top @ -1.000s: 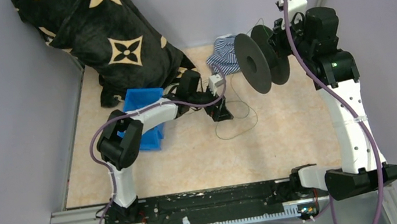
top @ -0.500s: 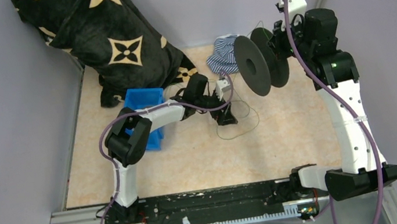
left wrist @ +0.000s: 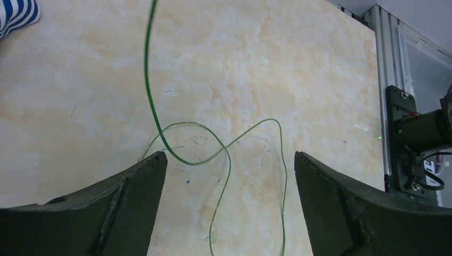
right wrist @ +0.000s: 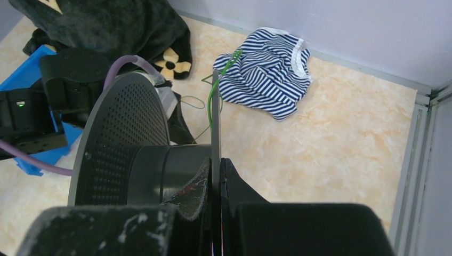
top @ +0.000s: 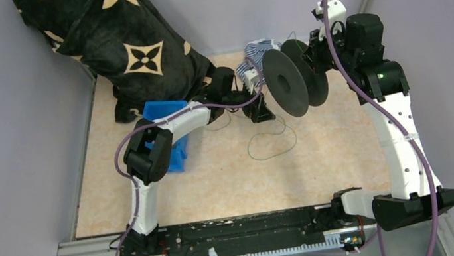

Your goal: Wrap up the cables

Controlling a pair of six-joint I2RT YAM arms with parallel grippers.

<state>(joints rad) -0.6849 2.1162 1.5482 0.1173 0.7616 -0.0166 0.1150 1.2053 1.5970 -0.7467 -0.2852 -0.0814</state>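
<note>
The cables [left wrist: 151, 96] were seen in loose green loops on the marbled table [top: 218, 183], mid-frame in the top view. One strand was drawn upward, apparently toward the black spool [top: 285, 83]. The left gripper [left wrist: 229, 157] was held above the loops, arm outstretched, jaws wide apart. The spool's flange was clamped by the right gripper [right wrist: 216, 168] at upper right. The table was enclosed by grey walls.
</note>
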